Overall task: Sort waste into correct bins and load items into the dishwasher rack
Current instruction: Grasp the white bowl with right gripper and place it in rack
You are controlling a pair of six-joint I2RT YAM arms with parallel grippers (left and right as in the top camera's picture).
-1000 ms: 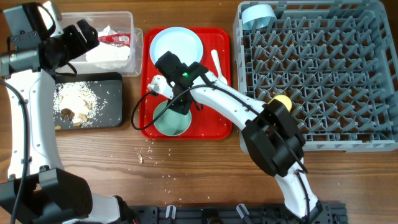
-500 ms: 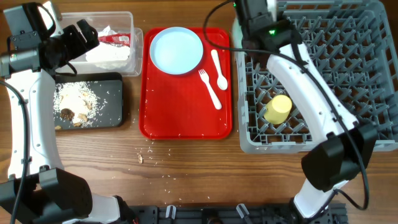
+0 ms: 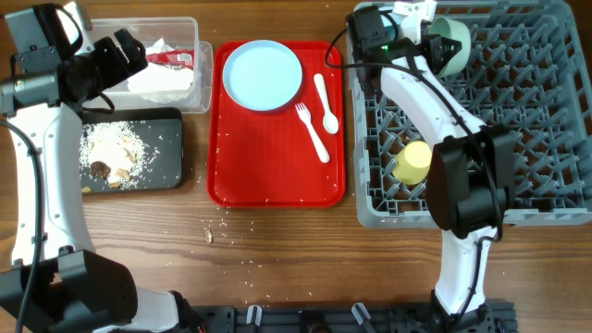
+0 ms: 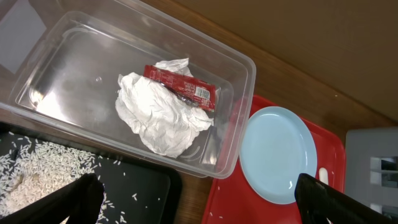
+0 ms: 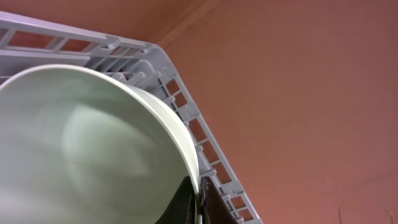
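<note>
My right gripper (image 3: pixel 431 39) is shut on the rim of a pale green bowl (image 3: pixel 451 44) and holds it on its side over the back left part of the grey dishwasher rack (image 3: pixel 518 120). In the right wrist view the fingers (image 5: pixel 199 194) pinch the bowl's rim (image 5: pixel 93 143). A yellow cup (image 3: pixel 413 162) lies in the rack. The pale blue plate (image 3: pixel 265 76), white fork (image 3: pixel 312 132) and spoon (image 3: pixel 326 100) lie on the red tray (image 3: pixel 268 166). My left gripper (image 3: pixel 129 51) (image 4: pixel 198 186) is open and empty above the clear tub (image 4: pixel 56 56), which holds the napkin (image 4: pixel 158 115) and red sachet (image 4: pixel 180 87).
The black tray (image 3: pixel 162 171) at the left holds rice and brown scraps (image 3: pixel 113 153). Loose rice grains (image 3: pixel 222 227) lie on the wooden table in front of the red tray. The right arm stretches along the rack's left side.
The right arm lifted the bowl off the red tray and swung it right and back to the rack's far left corner. The left arm has not moved.
</note>
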